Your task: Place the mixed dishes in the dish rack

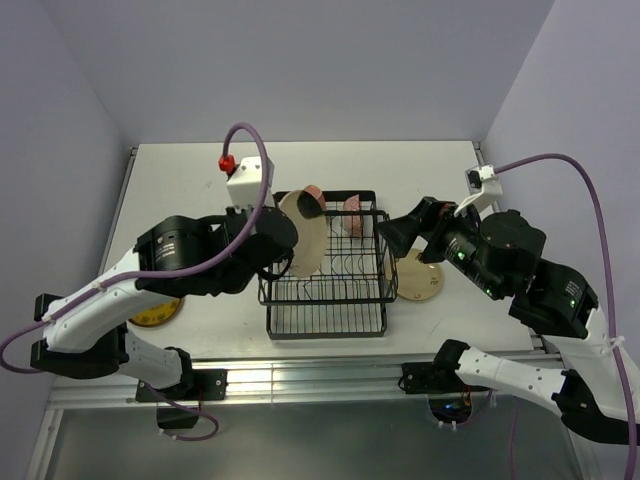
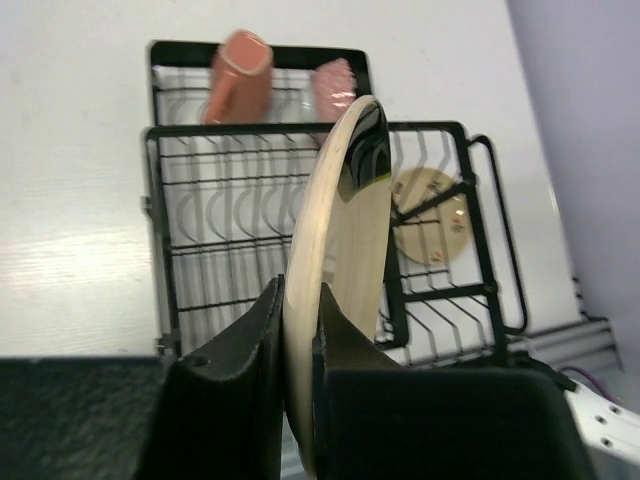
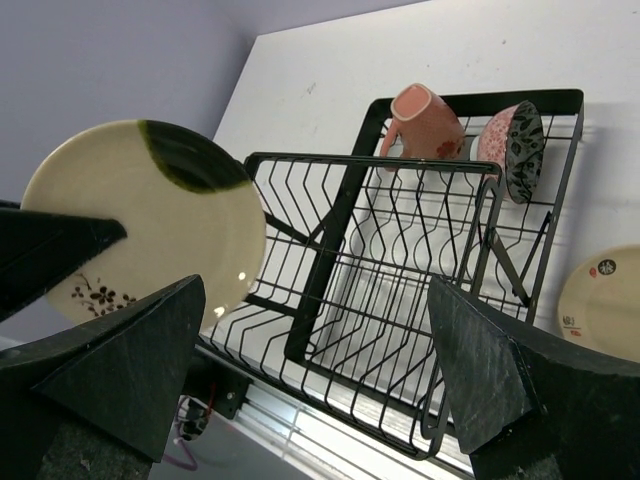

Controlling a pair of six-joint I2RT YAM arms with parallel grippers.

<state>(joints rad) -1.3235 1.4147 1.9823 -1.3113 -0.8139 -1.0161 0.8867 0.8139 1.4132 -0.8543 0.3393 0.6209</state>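
- dish rack (image 1: 325,300): step in hand is slotting a plate; next move is to lower it between two prongs, keep it upright, then release.
- left gripper (image 2: 300,310): clamped on the rim of the held cream plate (image 1: 303,235), arm reaching in from the left.
- right gripper (image 3: 315,300): jaws wide apart, empty, hovering at the rack's right side.
- Held plate: on edge above the rack's left side, apparently not in a slot yet.
- second cream plate (image 1: 420,277): flat, just right of the rack.
- yellow plate (image 1: 155,314): left, partly under the left arm.
- mug (image 1: 313,190), bowl (image 1: 352,214): in the rack's far section.

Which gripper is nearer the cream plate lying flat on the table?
Right. The right gripper hangs beside that flat plate; the left gripper grips an upright plate across the dish rack.
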